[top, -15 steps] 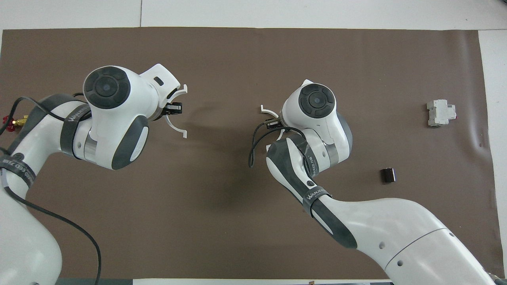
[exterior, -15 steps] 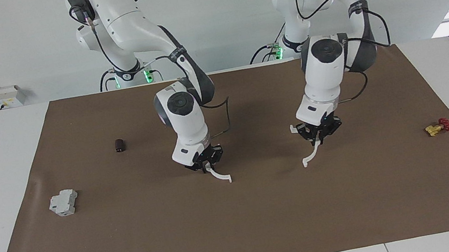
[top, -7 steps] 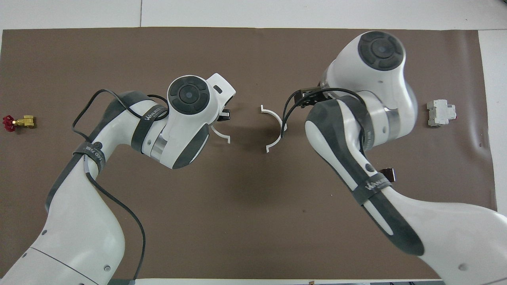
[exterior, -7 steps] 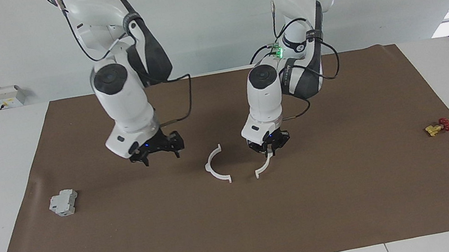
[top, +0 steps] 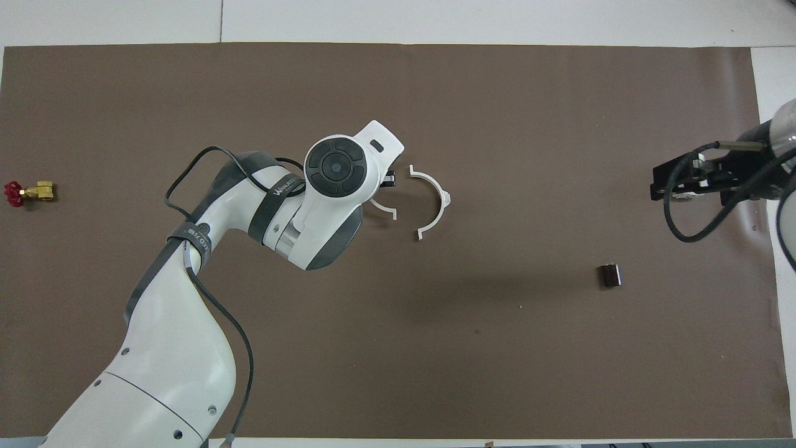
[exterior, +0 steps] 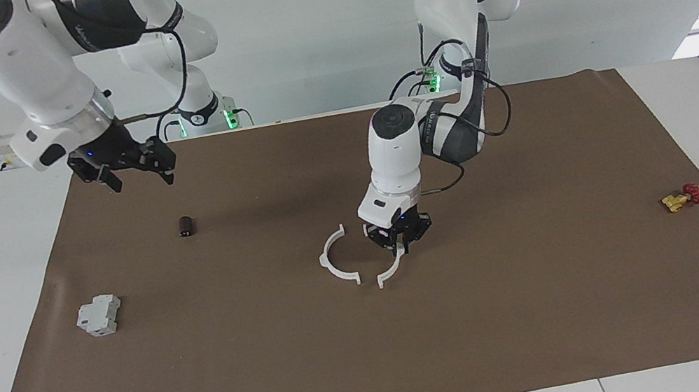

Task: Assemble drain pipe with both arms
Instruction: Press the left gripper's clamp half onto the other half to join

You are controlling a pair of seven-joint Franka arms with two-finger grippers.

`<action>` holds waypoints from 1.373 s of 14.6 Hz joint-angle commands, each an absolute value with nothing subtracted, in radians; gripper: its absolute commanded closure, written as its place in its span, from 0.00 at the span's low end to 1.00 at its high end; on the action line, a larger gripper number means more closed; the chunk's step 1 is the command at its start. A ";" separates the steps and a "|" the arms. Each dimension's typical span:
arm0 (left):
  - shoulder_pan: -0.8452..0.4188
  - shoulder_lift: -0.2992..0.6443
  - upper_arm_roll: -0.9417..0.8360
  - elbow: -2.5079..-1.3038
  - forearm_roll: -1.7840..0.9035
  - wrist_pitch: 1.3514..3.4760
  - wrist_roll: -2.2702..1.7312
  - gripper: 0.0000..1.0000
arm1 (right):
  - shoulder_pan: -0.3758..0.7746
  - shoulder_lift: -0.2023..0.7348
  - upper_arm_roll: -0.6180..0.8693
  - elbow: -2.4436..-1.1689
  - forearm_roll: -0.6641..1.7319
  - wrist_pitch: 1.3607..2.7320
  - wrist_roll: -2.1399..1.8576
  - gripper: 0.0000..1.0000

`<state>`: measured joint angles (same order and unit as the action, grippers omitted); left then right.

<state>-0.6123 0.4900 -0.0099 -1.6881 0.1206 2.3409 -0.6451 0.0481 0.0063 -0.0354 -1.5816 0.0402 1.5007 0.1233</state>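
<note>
The drain pipe is in two white half-rings. One half-ring (exterior: 335, 261) (top: 436, 202) lies flat mid-mat with nothing touching it. My left gripper (exterior: 401, 248) (top: 388, 180) is shut on the other half-ring (exterior: 392, 271) (top: 385, 210), low over the mat beside the lying one. Their open sides face each other, and a small gap separates their ends farther from the robots. My right gripper (exterior: 133, 174) (top: 670, 183) hangs open and empty, raised high at the right arm's end of the table. In the overhead view it covers the grey block.
A grey boxy block (exterior: 98, 316) sits at the right arm's end of the brown mat (exterior: 377, 361). A small dark cylinder (exterior: 185, 226) (top: 609, 275) lies nearer the robots than the block. A yellow-and-red valve (exterior: 680, 198) (top: 25, 191) lies at the left arm's end.
My right gripper opened, left its half-ring lying on the mat, then rose and swung away to its own end. My left gripper carried its half-ring across, close to the lying one.
</note>
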 commanded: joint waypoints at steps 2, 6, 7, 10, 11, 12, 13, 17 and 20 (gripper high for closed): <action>-0.635 0.495 -0.002 -1.756 0.109 2.444 -0.653 1.00 | 0.006 -0.012 -0.026 -1.575 -0.002 1.463 0.095 0.00; -0.638 0.499 -0.002 -1.766 0.109 2.448 -0.652 1.00 | 0.021 -0.014 -0.031 -1.588 -0.003 1.477 0.078 0.00; -0.641 0.497 -0.003 -1.769 0.109 2.448 -0.650 1.00 | 0.023 -0.017 -0.032 -1.601 -0.003 1.485 0.078 0.00; -0.660 0.492 -0.003 -1.789 0.109 2.453 -0.647 1.00 | 0.026 -0.028 -0.038 -1.611 -0.006 1.511 0.074 0.00; -0.661 0.491 -0.003 -1.790 0.109 2.451 -0.647 1.00 | 0.055 -0.026 -0.057 -1.611 -0.008 1.508 0.071 0.00; -0.663 0.489 -0.003 -1.793 0.109 2.451 -0.649 1.00 | 0.073 -0.026 -0.086 -1.611 -0.009 1.503 0.071 0.00; -0.664 0.489 -0.003 -1.793 0.109 2.451 -0.649 1.00 | 0.075 -0.026 -0.092 -1.609 -0.009 1.496 0.069 0.00; -0.686 0.483 -0.003 -1.808 0.109 2.448 -0.650 1.00 | 0.074 -0.021 -0.091 -1.603 -0.006 1.499 0.066 0.00; -0.684 0.482 -0.003 -1.810 0.109 2.447 -0.646 1.00 | 0.032 -0.023 -0.074 -1.611 0.005 1.503 0.043 0.00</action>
